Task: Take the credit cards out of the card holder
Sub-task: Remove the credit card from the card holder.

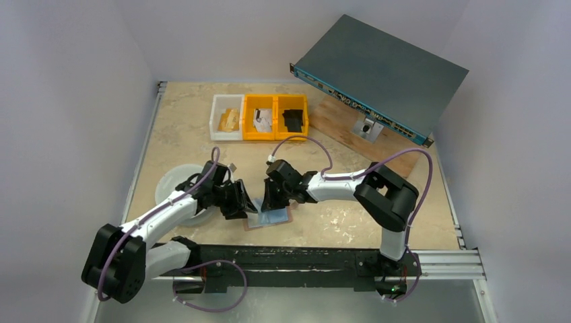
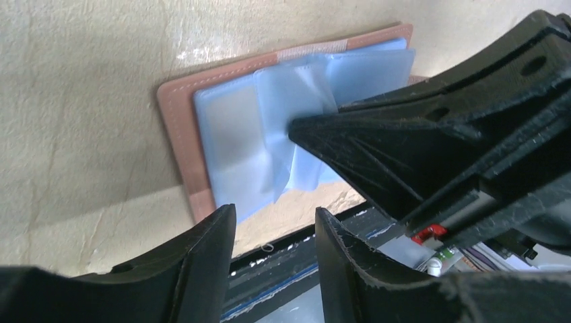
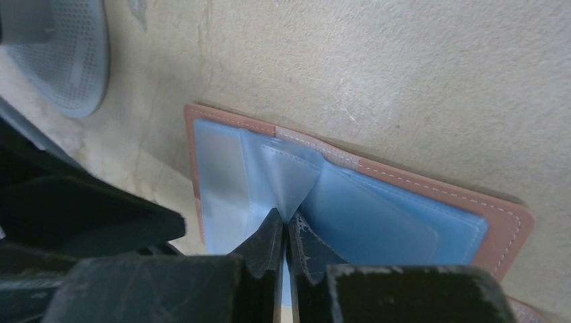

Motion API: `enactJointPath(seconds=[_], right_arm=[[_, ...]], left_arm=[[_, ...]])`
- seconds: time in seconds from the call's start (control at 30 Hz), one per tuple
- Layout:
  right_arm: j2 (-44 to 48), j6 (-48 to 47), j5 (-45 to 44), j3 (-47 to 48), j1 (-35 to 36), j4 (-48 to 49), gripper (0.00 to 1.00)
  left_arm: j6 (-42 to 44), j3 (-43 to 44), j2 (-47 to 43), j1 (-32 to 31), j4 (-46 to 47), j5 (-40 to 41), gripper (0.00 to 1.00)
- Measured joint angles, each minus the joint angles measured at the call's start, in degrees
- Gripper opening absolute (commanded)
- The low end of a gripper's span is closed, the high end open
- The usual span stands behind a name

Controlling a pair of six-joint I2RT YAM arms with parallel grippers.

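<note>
I see the card holder [image 1: 269,219] lying open on the table [image 1: 350,222] between both arms. Right gripper [image 3: 283,225] is pinched tight on its blue inner sleeve [image 3: 291,176]. Left gripper [image 2: 276,217] is spread apart just beside it, holding nothing.

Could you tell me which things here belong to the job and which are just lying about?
Job: card holder, right gripper pinching its blue sleeve, open left gripper.
Lying about: bins, grey box, wooden board, round dish.
</note>
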State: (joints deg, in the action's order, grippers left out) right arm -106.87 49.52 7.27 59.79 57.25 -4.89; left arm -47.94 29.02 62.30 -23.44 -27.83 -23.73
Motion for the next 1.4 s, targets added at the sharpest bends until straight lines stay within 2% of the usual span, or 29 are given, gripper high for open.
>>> enactJointPath(seconds=[0.2,0.47,0.6,0.77,0.87,1.17,1.4], right_arm=[[0.0,1.07,4.09,-2.89,-1.46,5.64,0.01],[0.0,1.84,5.75,-3.8,-2.03,7.48,0.01],[0.02,1.84,5.79,-3.8,-2.05,7.5,0.01],[0.13,1.84,5.75,-3.8,-2.05,7.43,0.04],[0.22,1.88,5.75,-3.76,-2.05,7.39,0.12],[1.64,1.64,5.38,-1.7,-1.53,3.39,0.49],[5.4,0.57,3.96,0.76,-1.68,-2.23,0.62]], left_arm=[[-1.01,-0.52,5.49,-1.07,5.16,-0.63,0.41],[-1.92,-1.2,10.8,-1.68,11.65,-2.45,0.33],[-3.19,-2.25,12.33,-1.77,15.21,-3.98,0.23],[-4.9,-3.61,12.7,-1.75,17.16,-4.09,0.03],[-5.35,-4.0,12.35,-1.77,16.94,-3.3,0.0],[-5.44,-4.17,7.21,-1.77,12.72,-0.09,0.0],[-5.01,-4.15,4.68,-1.77,10.86,0.15,0.0]])
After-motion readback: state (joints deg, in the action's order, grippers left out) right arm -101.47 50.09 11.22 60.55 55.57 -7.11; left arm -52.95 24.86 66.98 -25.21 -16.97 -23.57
